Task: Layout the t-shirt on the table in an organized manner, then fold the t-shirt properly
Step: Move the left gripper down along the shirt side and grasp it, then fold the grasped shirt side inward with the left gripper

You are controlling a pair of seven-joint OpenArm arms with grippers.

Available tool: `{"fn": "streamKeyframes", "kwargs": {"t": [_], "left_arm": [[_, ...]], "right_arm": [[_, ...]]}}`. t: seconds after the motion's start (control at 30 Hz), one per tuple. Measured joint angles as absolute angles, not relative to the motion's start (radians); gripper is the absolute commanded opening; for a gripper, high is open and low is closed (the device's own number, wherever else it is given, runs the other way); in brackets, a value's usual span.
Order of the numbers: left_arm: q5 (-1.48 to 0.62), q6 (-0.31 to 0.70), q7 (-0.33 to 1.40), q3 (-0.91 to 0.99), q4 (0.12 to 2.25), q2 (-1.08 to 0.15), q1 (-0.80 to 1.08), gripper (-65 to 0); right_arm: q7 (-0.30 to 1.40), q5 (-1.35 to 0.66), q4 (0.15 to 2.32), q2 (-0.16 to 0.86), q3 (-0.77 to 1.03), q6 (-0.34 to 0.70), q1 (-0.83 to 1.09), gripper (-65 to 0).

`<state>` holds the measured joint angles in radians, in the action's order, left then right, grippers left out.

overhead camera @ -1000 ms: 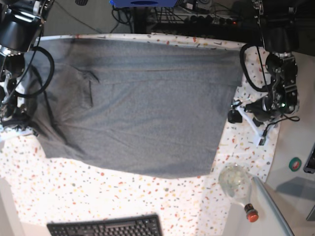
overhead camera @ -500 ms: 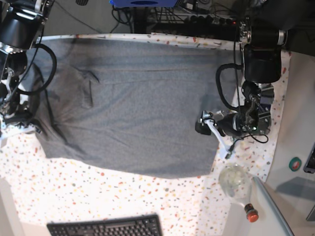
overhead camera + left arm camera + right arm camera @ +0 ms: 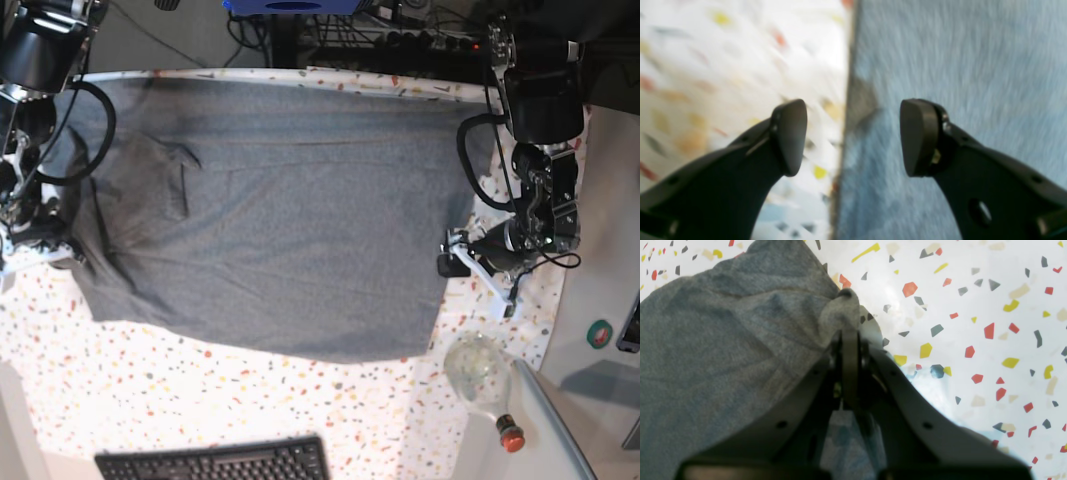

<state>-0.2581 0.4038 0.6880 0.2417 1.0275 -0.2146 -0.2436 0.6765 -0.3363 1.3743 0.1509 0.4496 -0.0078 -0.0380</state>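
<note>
"Spanning most of the bench [image 3: 240,410], is that the grey t-shirt [image 3: 300,230]?"

"Yes — spread out, with creases across it and its near-left part bunched near the right tool [image 3: 850,373]."

"What is that one doing?"

"Its fingers are together, clamped on a raised fold of the t-shirt."

"And the left tool [image 3: 853,138]?"

"Fingers apart, at the shirt's side edge — one over speckled cloth [image 3: 723,66], the other over grey fabric. A black keyboard [image 3: 215,461] lies at the near edge."
</note>
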Motion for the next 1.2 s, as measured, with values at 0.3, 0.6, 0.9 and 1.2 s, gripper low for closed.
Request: {"fn": "streamKeyframes", "kwargs": {"t": [0.3,0.6,0.9,1.2], "left_arm": [[-0.261,0.402,0.66,0.2,0.847,-0.232,-0.322,-15.6],[-0.265,0.4,0.641,0.129,0.849,-0.199,-0.327,-20.2],[-0.266,0.405,0.693,0.131,0.9,-0.201,-0.3,-65.0],[-0.262,0.35,0.791,0.13,1.345,-0.21,-0.078,-65.0]], "right_arm": [[0.677,-0.337,1.374,0.15,0.445,-0.008,-0.038,-65.0],[0.677,-0.336,1.374,0.15,0.446,-0.008,-0.038,-65.0],[0.678,-0.336,1.374,0.15,0.451,-0.008,-0.021,-65.0],[0.674,-0.336,1.373,0.151,0.45,-0.008,-0.022,-65.0]]}}
